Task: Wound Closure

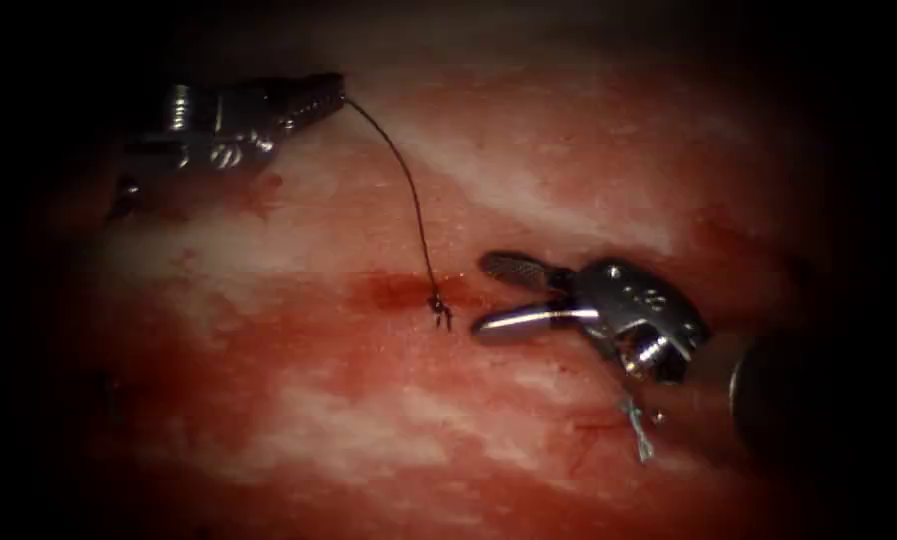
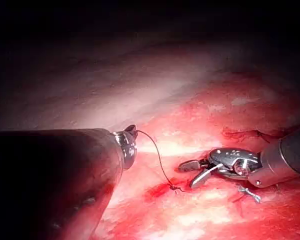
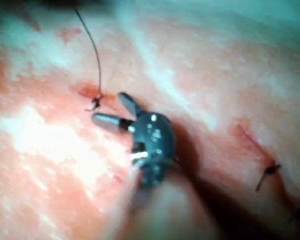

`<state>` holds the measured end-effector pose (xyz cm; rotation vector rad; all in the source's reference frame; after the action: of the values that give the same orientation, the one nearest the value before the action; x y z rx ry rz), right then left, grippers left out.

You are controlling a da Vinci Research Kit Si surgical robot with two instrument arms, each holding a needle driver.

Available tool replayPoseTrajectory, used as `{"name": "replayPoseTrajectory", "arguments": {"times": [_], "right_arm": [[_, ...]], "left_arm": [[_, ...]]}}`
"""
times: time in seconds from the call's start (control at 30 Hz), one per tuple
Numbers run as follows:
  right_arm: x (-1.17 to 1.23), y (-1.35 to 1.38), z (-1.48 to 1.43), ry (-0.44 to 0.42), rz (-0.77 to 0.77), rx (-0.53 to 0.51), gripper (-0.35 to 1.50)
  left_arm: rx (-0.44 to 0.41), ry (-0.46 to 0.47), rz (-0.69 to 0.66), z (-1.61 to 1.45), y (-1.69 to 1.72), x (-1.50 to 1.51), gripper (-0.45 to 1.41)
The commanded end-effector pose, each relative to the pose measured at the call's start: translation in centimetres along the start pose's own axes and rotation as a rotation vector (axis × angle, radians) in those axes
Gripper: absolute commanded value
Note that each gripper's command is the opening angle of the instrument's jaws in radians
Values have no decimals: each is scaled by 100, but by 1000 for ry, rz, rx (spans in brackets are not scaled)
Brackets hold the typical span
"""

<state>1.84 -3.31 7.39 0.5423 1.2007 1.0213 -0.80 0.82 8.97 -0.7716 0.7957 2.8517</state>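
Note:
My left tool point(image 1: 330, 93) is at the upper left, its jaws shut on the end of the dark thread point(image 1: 408, 185). The thread curves down from there to a knot point(image 1: 436, 306) on a red mark in the tissue point(image 1: 528, 190). Just right of the knot, my right tool point(image 1: 483, 297) has its jaws spread open and holds nothing. In the left wrist view the left tool point(image 2: 132, 130) holds the thread point(image 2: 157, 157) above the knot point(image 2: 175, 188), with the right tool point(image 2: 186, 175) beside it. The right wrist view has the open right tool point(image 3: 108, 107) close to the knot point(image 3: 95, 103).
A pale cut thread end point(image 1: 638, 432) lies on the tissue below the right tool's wrist. An earlier stitch point(image 3: 270, 170) with short dark tails sits further along the cut. Red fluid point(image 1: 268, 330) stains the tissue around the knot.

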Motion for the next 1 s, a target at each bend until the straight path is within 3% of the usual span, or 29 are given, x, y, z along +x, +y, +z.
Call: {"name": "replayPoseTrajectory", "arguments": {"times": [0.03,0.2,0.5,1.0], "right_arm": [[-2,5,13,11,38,2,116],[16,2,18,38,127,2,109],[17,-15,40,41,158,40,116],[-4,-17,84,18,128,13,128]], "left_arm": [[-1,3,2,6,4,1,-45],[-1,4,3,4,4,2,-45],[1,1,3,6,5,4,-45],[4,2,4,2,10,10,-45]]}}
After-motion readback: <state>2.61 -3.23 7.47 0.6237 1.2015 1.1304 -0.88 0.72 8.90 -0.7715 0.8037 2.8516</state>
